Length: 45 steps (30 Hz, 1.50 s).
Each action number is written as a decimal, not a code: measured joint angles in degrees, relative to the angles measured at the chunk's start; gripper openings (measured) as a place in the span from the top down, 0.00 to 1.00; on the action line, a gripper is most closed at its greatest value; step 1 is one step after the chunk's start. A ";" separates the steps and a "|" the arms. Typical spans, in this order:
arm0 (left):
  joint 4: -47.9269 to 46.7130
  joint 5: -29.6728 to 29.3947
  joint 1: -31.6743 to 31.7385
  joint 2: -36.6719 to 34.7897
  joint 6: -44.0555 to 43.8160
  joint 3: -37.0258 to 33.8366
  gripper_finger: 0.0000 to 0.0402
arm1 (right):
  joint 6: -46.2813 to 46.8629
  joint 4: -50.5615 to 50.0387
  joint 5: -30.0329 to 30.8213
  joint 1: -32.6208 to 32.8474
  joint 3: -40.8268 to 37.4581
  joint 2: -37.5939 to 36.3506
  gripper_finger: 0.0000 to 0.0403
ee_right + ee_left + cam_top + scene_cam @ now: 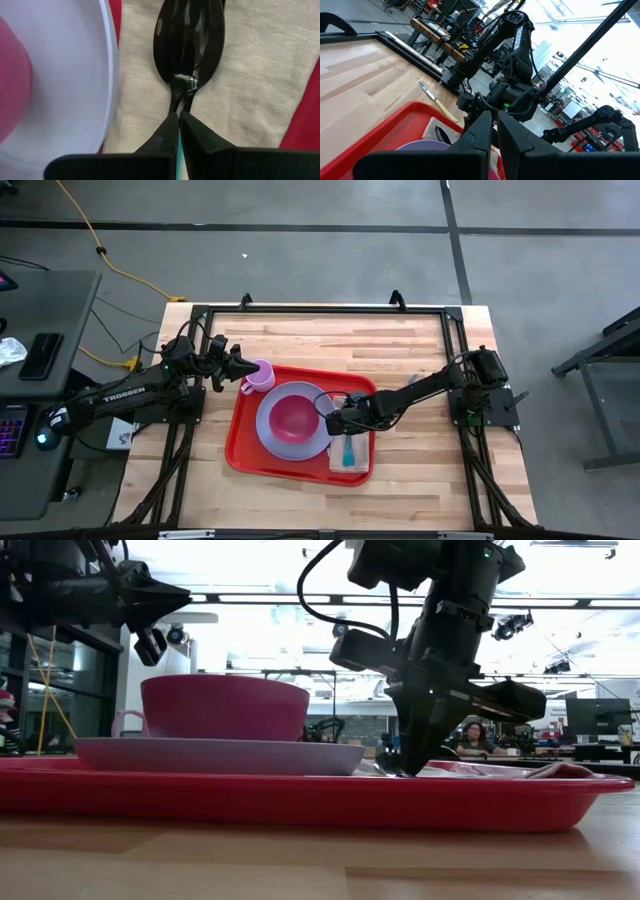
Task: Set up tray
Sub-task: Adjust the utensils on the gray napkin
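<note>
A red tray [245, 450] is set on the wooden table [420, 480], a little toward seven o'clock from the table's centre in the high view. A lavender plate [272, 435] is placed on the tray's middle, and a pink bowl [294, 418] is seated on the plate. A beige napkin [250, 90] is laid on the tray at the three o'clock side of the plate, just beside its rim. On the napkin a black spoon [190, 35] is seen, with a teal handle [347, 451] extending toward six o'clock.

The right gripper [333, 423] is lowered onto the napkin area, and its jaws are pressed together around the spoon's thin neck, which is pinched between the fingertips in the right wrist view.

A lavender cup [260, 376] is positioned at the tray's eleven o'clock corner. The left gripper [243, 367] is held at the cup's nine o'clock side, well above its rim; its jaws are nearly closed, but the cup is not pinched.

A knife [436, 101] with a pale handle is left on the bare table, beyond the tray's one o'clock corner.
</note>
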 joint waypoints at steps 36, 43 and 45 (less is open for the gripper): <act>-0.02 -1.33 -0.02 0.00 0.00 0.00 0.84 | -4.23 2.96 0.26 -0.94 1.62 0.22 1.00; -0.02 -1.37 -0.02 0.00 0.00 0.00 0.84 | -4.92 1.76 -0.33 -0.94 1.73 0.13 1.00; -0.02 -1.38 -0.02 0.00 0.00 0.00 0.84 | -4.90 0.63 -0.77 -0.96 1.76 0.11 1.00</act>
